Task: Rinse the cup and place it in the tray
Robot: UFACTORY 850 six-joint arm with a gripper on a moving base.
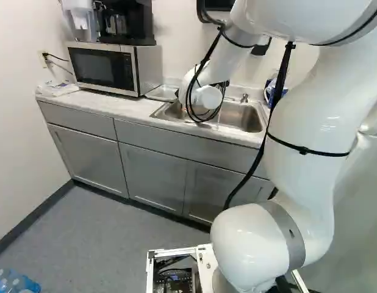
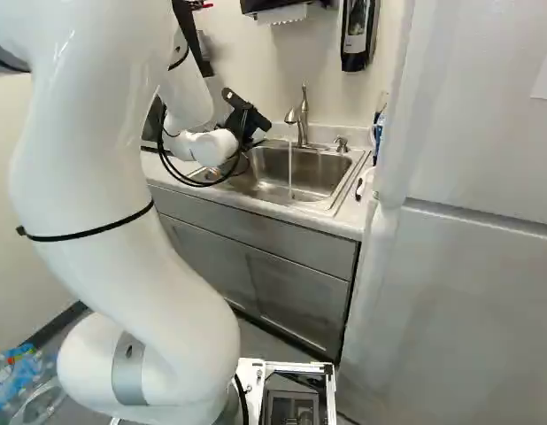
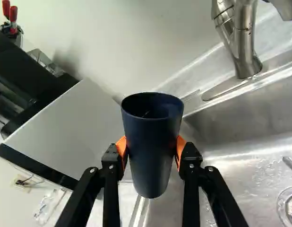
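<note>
Around the cup [image 3: 151, 151], my hand [image 2: 246, 117] is clamped.

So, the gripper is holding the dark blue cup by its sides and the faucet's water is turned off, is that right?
Not quite: the water is running. The right base view shows a thin stream falling from the faucet into the sink. The gripper does hold the dark blue cup by its sides.

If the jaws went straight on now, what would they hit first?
Past the cup they hold, likely the back wall or the side of the microwave; the cup hides part of that line, and depth is unclear.
</note>
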